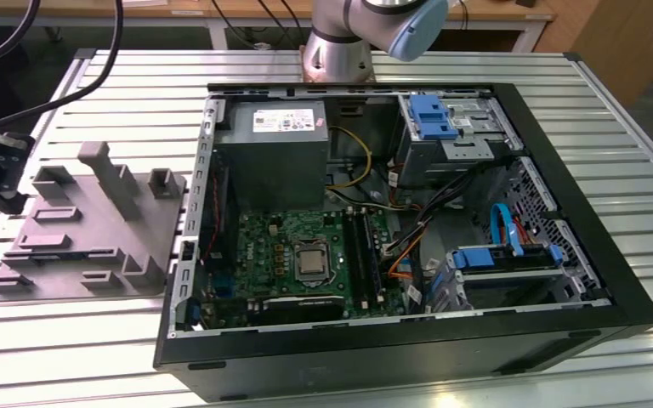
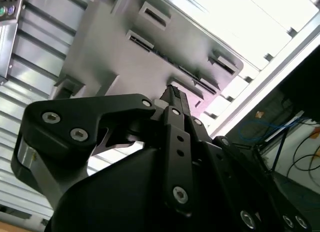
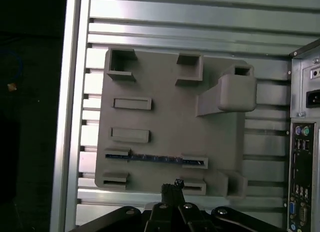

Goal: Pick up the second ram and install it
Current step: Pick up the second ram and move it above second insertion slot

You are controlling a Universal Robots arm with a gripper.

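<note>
The second ram [image 3: 156, 158] is a thin bluish-green stick standing on edge in the grey holder [image 3: 165, 117], held between two slotted blocks. In the first wrist view my gripper [image 3: 172, 186] hangs above the holder's edge, a short way from the stick, its fingers pressed together with nothing between them. The second wrist view shows the same closed fingertips [image 2: 175, 98] over the holder [image 2: 125, 57]. In the exterior view the gripper [image 1: 0, 174] is at the far left, just beyond the holder [image 1: 82, 229]. The long black motherboard slots [image 1: 360, 251] lie inside the open computer case [image 1: 417, 331].
The case stands at the exterior view's right of the holder on a slatted metal table [image 1: 599, 93]. Its rear panel with ports [image 3: 302, 167] is close to the holder. A power supply [image 1: 272, 144], cables and drive bays fill the case. A tall post rises from the holder.
</note>
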